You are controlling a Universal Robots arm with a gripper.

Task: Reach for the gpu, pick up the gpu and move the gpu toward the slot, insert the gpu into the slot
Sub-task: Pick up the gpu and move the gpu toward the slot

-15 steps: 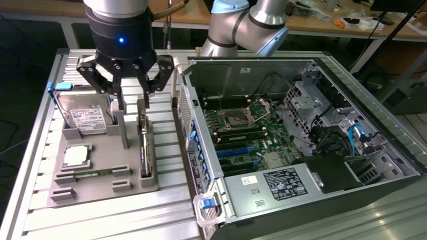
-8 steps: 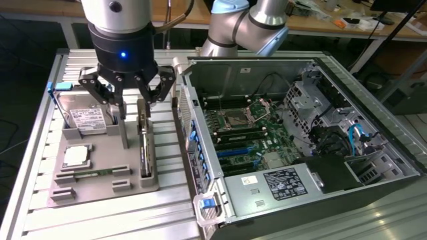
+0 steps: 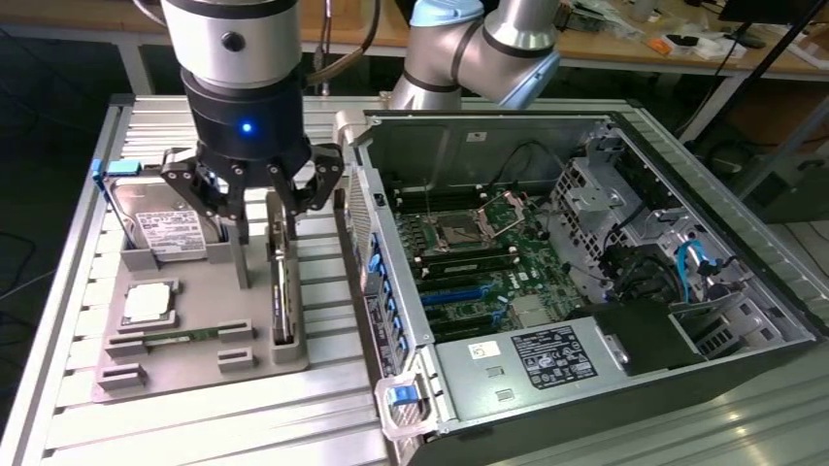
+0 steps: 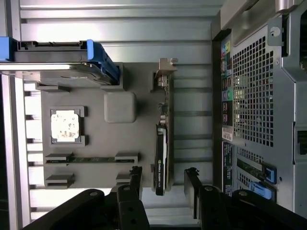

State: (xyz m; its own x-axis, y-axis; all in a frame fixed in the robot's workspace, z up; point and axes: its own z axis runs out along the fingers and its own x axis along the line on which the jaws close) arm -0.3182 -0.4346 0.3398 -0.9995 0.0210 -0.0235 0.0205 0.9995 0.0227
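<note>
We see the gripper (image 4: 163,176) with its jaws spread wide over the grey tray (image 4: 144,124). Its 2 black fingers (image 4: 135,178) flank 1 end of the gpu (image 4: 162,143), with a clear gap on each side, so neither pad touches the card. The gpu stands on its long edge in a holder along the tray's side nearest the computer case (image 3: 609,126). From the exterior view the gripper (image 3: 266,218) hangs directly above that same end of the tray. On the tray's far side from the case, a silver hard drive (image 3: 162,228) with a white label stands in blue brackets. A square processor (image 3: 147,303) lies flat and a slim green memory stick (image 3: 182,337) stands on its long edge in the tray's other holders. The tray rests on a table (image 3: 194,417) of ribbed, pale aluminium slats, and the open case lies on the same slats just beside the tray, its motherboard (image 3: 480,262) facing up. Beyond the tray, wooden-topped benches (image 3: 609,44) carry scattered clutter, and the floor beside the table is dark. The gpu itself is a thin dark card seen edge-on, with a black cooler bulging from 1 face near the fingers and a silver metal end at the far tip.
</note>
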